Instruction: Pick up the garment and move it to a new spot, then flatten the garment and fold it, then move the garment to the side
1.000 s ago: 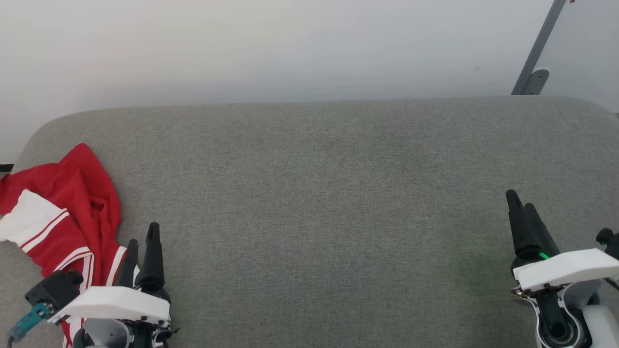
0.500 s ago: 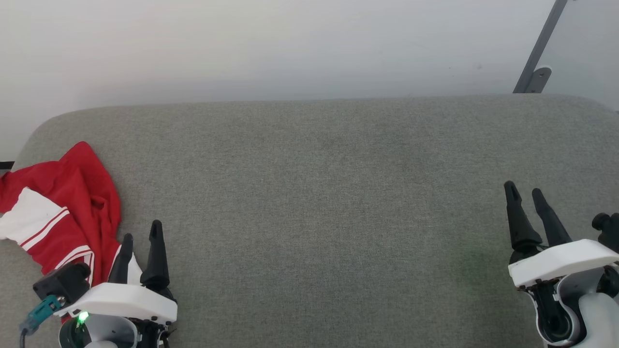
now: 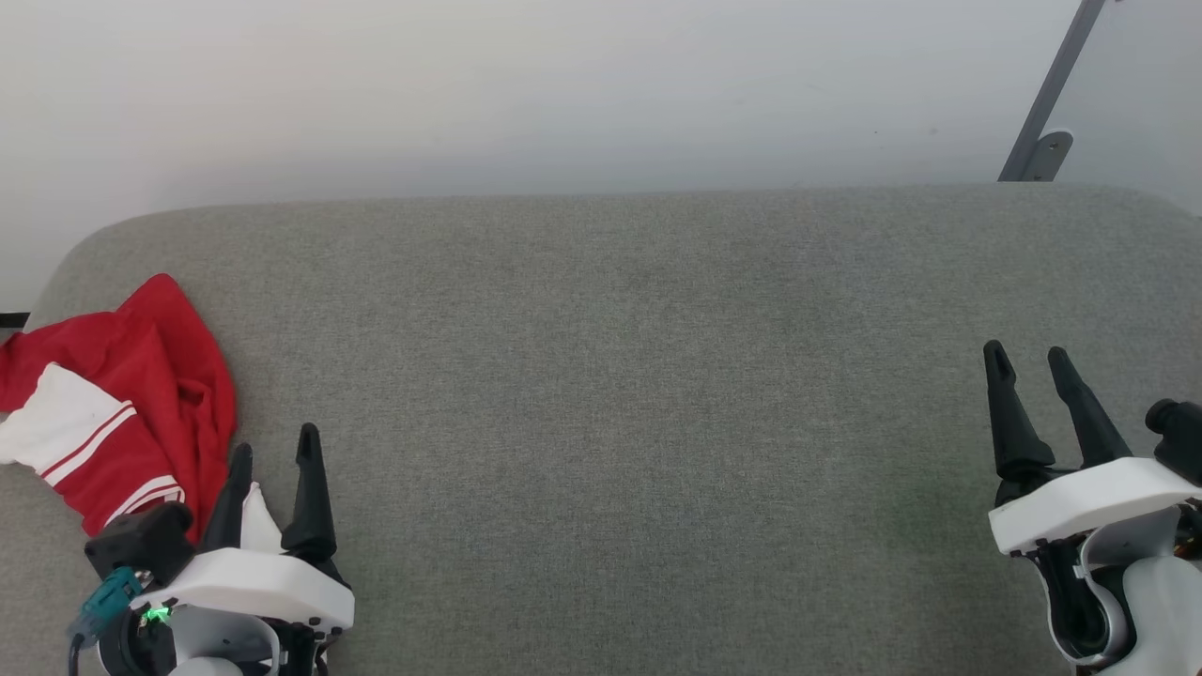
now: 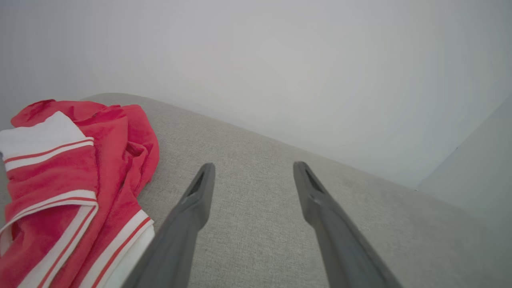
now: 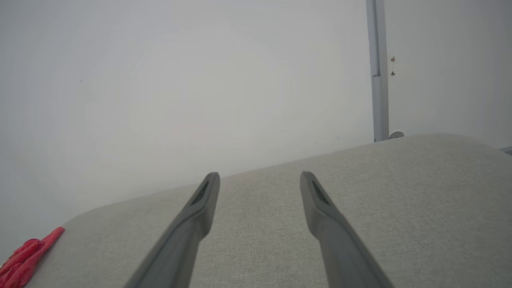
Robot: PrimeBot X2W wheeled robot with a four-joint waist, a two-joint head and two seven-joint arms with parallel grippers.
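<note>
Grey fabric-covered surface [image 3: 601,376] with rounded far corners, seen against a plain pale wall [image 3: 470,94]. A slanted grey metal post [image 3: 1050,94] rises behind the far right corner.

The garment [image 3: 131,394] lies crumpled in a heap at the left end of the surface. Red cloth, a white sleeve and white-and-red striped trim face up.

The left gripper [image 3: 274,441] sits at the near left, just beside the garment's near right edge. Its two dark fingers are spread, with bare surface between them. In the left wrist view one finger crosses in front of the white trim, and contact cannot be judged.

The right gripper [image 3: 1026,352] sits at the near right, well apart from the garment. Its fingers are likewise spread over bare fabric and hold nothing.
</note>
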